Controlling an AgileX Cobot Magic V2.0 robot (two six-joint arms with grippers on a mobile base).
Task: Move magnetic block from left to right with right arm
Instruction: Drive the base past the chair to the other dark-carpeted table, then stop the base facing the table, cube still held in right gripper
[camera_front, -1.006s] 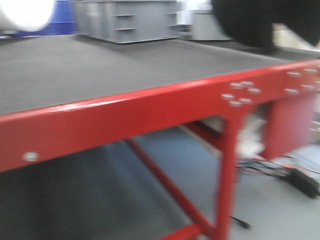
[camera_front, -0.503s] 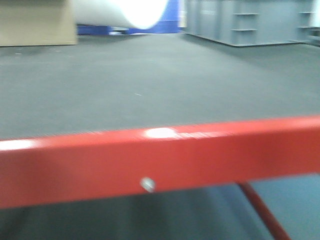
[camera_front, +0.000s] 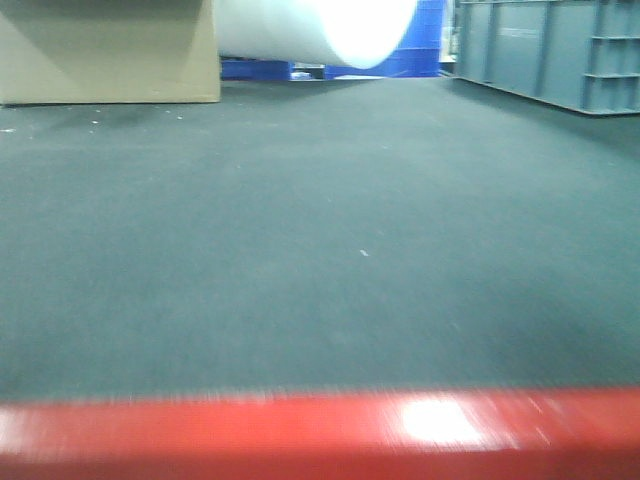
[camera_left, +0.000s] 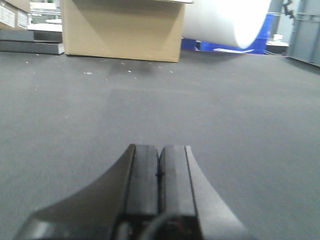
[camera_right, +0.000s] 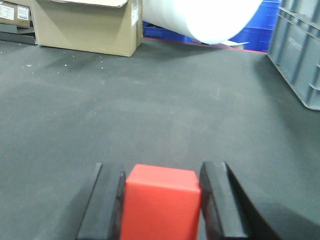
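- The right gripper (camera_right: 161, 197) clamps both sides of the red block (camera_right: 160, 212), which sits squarely between its fingers.
- The left gripper (camera_left: 160, 167) is pressed shut and holds nothing.
- Ahead lies the dark mat (camera_right: 175, 100), with a grey crate (camera_right: 300, 55) to the right.

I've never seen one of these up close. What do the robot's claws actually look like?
Both are plain black, without visible markings. The left gripper has two flat, slab-like fingers on a base that flares wider, with what looks like a thin dark cable at its root. The right gripper shows the same flat, straight-edged fingers.
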